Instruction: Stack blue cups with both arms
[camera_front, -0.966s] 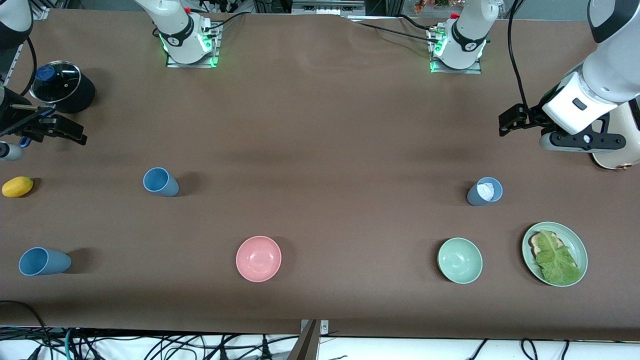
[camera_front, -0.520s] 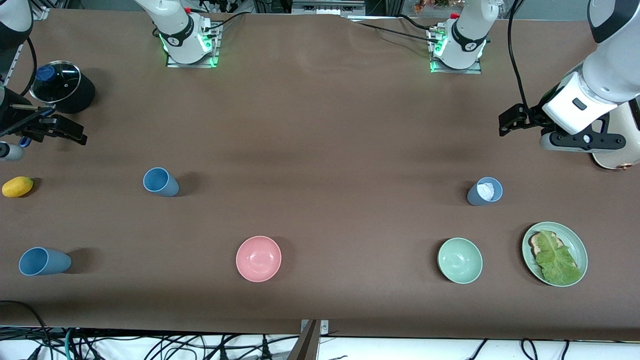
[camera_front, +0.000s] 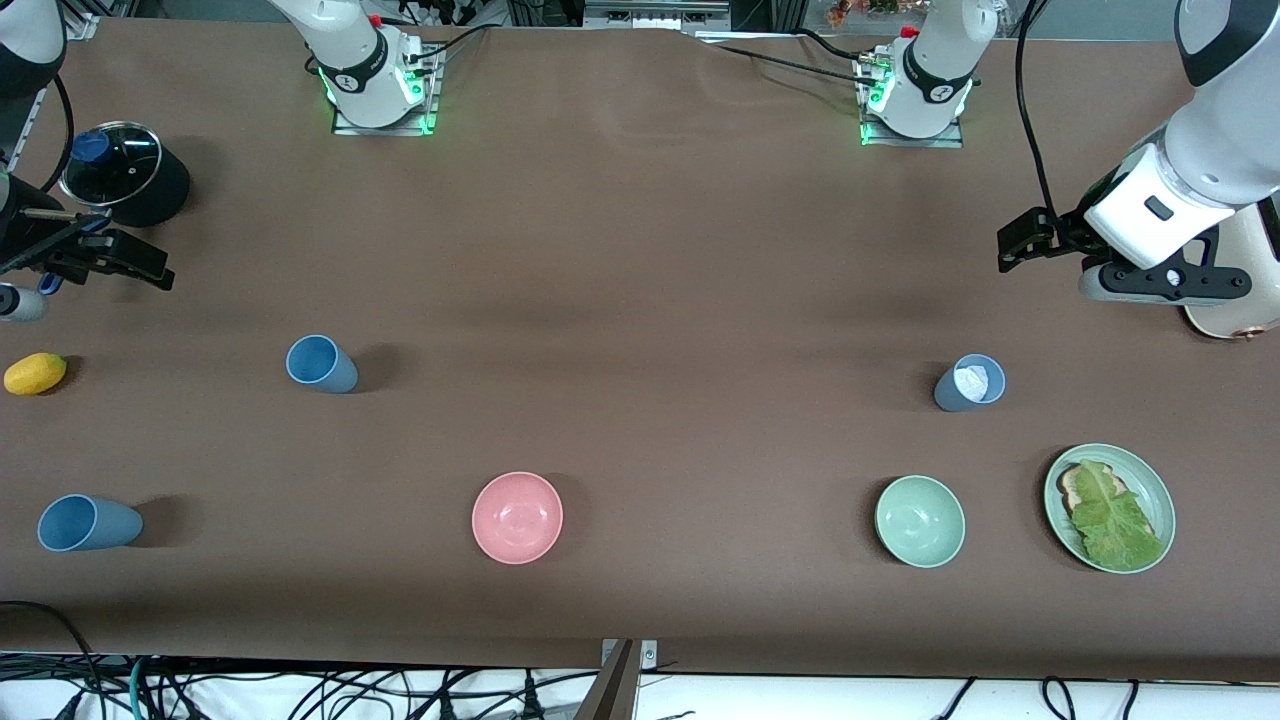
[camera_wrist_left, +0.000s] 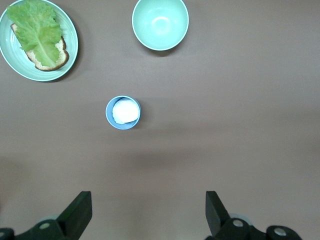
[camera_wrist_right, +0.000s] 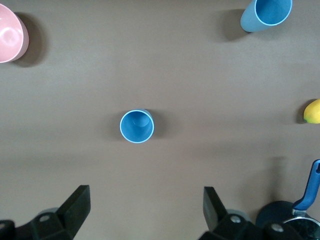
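My right fingers (camera_wrist_right: 145, 210) are spread wide and hold nothing, up over the worktop (camera_front: 640, 260) at the right arm's end, beside the black pot with the glass lid (camera_front: 125, 185). My left fingers (camera_wrist_left: 147, 212) are just as wide apart and empty, over the left arm's end.

Three blue cups stand upright and well apart. One (camera_front: 320, 363) sits below my right wrist, a second (camera_front: 88, 523) nearer the front camera at that same end, close to the yellow lemon (camera_front: 35, 373). The third (camera_front: 968, 383) is at the left arm's end, with something white inside it, which I judge would block nesting.

No cup is lifted yet, so I take the first step to be the reach. I should bring my right fingers straight down over the cup below them, one finger on each side of its rim, and close gently, since the tapered plastic could slip or tip. The pink bowl (camera_front: 517, 517), the pale green bowl (camera_front: 920, 521) and the plate of lettuce (camera_front: 1110, 508) should stay untouched.
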